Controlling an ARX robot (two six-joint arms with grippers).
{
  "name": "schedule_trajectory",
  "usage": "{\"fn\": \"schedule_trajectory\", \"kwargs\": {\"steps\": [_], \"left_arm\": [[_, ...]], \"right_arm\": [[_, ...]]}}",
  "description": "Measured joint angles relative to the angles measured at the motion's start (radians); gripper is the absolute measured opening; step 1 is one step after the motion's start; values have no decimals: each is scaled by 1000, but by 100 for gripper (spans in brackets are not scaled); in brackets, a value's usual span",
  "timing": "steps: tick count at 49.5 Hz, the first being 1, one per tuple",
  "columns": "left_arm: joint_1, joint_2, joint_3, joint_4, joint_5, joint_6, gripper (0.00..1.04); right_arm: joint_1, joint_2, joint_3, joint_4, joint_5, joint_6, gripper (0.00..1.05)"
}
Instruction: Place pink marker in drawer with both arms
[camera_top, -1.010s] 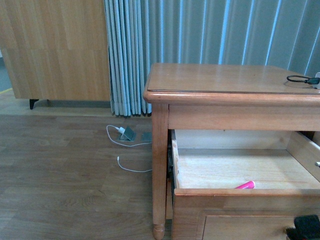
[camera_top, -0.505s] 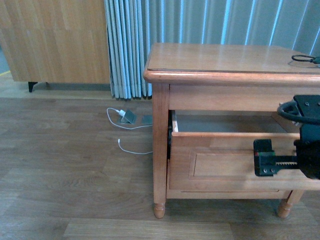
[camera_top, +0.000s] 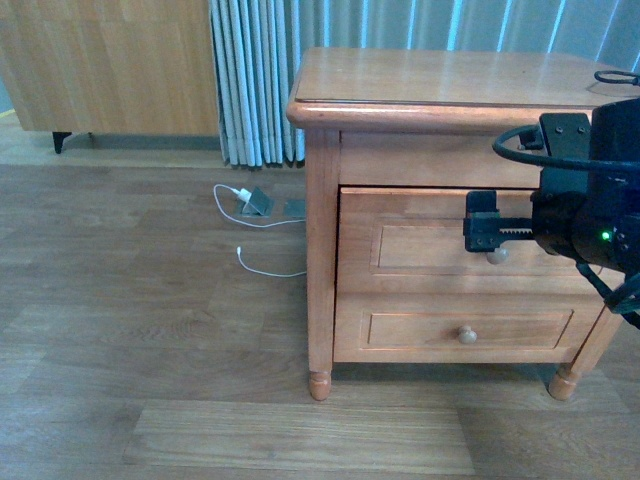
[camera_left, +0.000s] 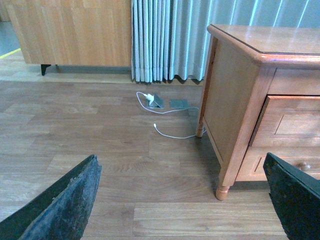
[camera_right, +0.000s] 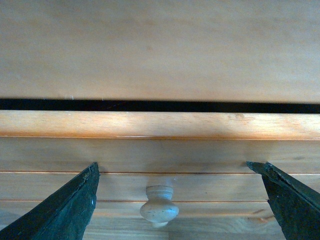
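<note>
The drawer (camera_top: 420, 245) is the wooden cabinet's top one; it stands pushed in, its panel front flush with the frame. The pink marker is hidden. My right gripper (camera_top: 485, 235) is open just in front of the drawer's round knob (camera_top: 497, 256). In the right wrist view the knob (camera_right: 159, 205) sits between the spread fingers (camera_right: 65, 210), untouched, with a thin dark slit above the drawer front (camera_right: 160, 155). My left gripper (camera_left: 185, 200) is open and empty over the floor, left of the cabinet (camera_left: 235, 95).
A lower drawer (camera_top: 400, 328) with its own knob sits beneath. A white cable and charger (camera_top: 255, 205) lie on the wood floor by the curtain (camera_top: 260, 80). A black cable loop (camera_top: 618, 76) lies on the cabinet top. A wooden cupboard (camera_top: 110, 60) stands back left.
The top drawer was open with the pink marker lying inside; it has since slid shut and the marker is hidden. My right arm has come up in front of the drawer.
</note>
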Motion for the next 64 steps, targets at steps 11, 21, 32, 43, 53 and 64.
{"fn": "schedule_trajectory", "kwargs": {"steps": [11,21,32,43,53,64], "left_arm": [[0,0,0,0,0,0,99],[0,0,0,0,0,0,99],[0,0,0,0,0,0,99],[0,0,0,0,0,0,99],[0,0,0,0,0,0,99],[0,0,0,0,0,0,99]], "right_arm": [[0,32,55,-4,14,-12,96],[-3,32,56,-4,12,-21,96],[-6,9,13,-4,-16,-24,96],[-6,-140,-143,-42,-72,6,96],[-14,-406,-330,-215,-201,105,96],[-47,-788,-523,-394,-294,154,96]]}}
